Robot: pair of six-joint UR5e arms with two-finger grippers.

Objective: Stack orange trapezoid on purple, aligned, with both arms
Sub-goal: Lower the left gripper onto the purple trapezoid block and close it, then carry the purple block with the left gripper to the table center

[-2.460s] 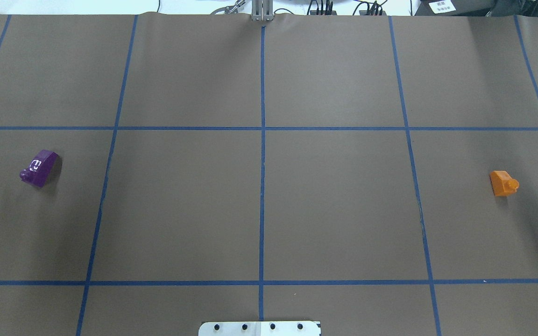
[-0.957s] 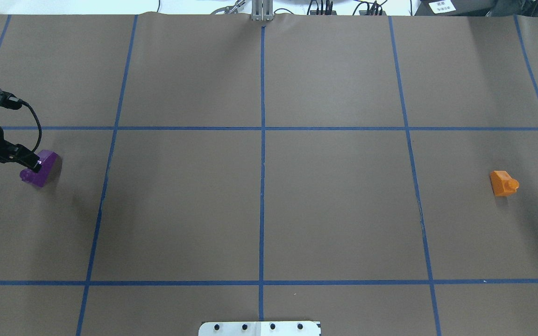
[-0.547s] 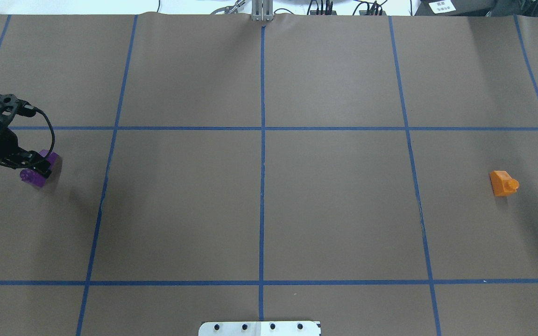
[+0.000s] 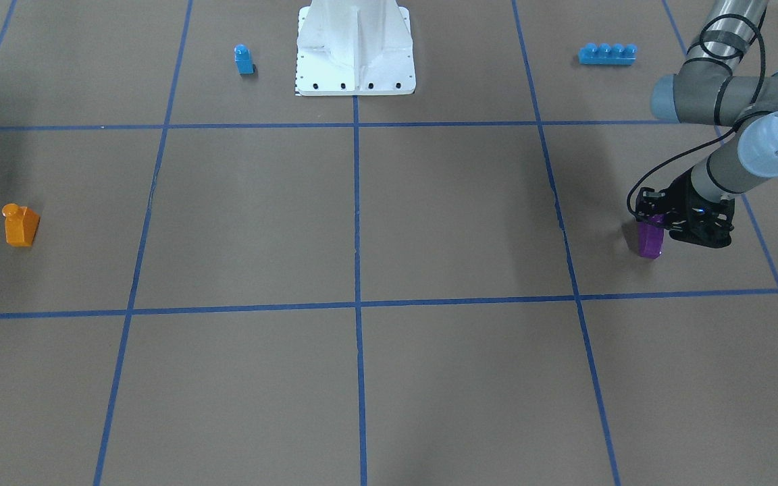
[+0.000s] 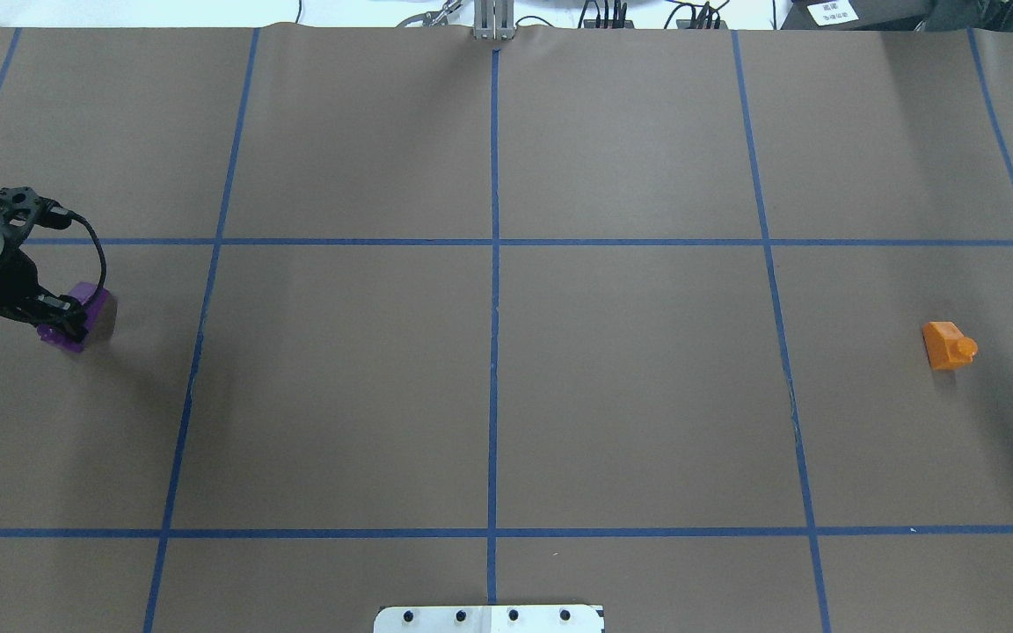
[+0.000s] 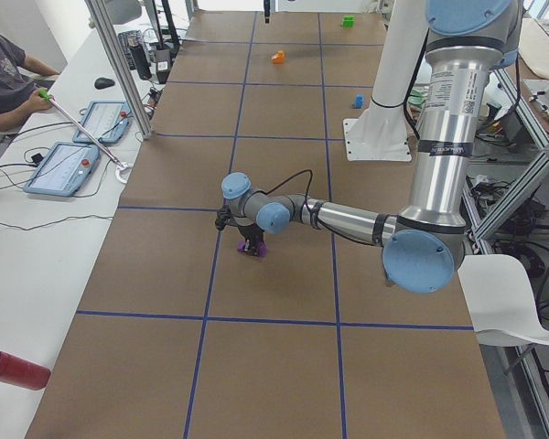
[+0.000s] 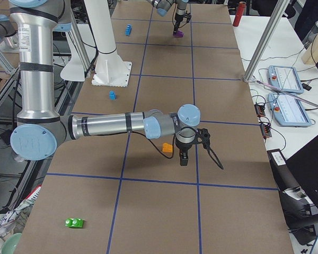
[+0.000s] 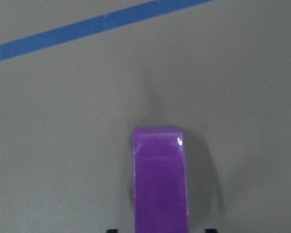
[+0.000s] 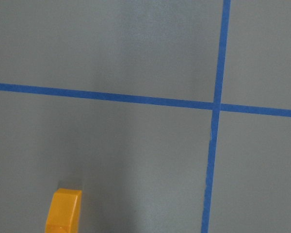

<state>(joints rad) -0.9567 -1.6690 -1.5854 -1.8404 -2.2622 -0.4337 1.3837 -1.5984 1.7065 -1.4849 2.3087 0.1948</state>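
The purple block (image 5: 95,309) lies on its side on the brown table at the left; it also shows in the front view (image 4: 650,243). My left gripper (image 5: 67,318) is down over it. In the left wrist view the purple block (image 8: 160,184) sits between the two fingertips with a gap on each side, so the gripper is open around it. The orange trapezoid (image 5: 946,345) lies at the far right, stud pointing right. My right gripper (image 7: 183,156) shows in the exterior right view, just beside the orange block (image 7: 168,148); I cannot tell whether it is open or shut. The right wrist view shows the orange block (image 9: 63,211) at its bottom left.
A small blue one-stud block (image 4: 244,59) and a long blue four-stud brick (image 4: 607,54) lie on either side of the white base mount (image 4: 355,50). A green block (image 7: 74,223) lies at the table's right end. Blue tape lines grid the table.
My left arm has come in from the left edge and brought its gripper down over the purple block. The orange trapezoid has not moved.
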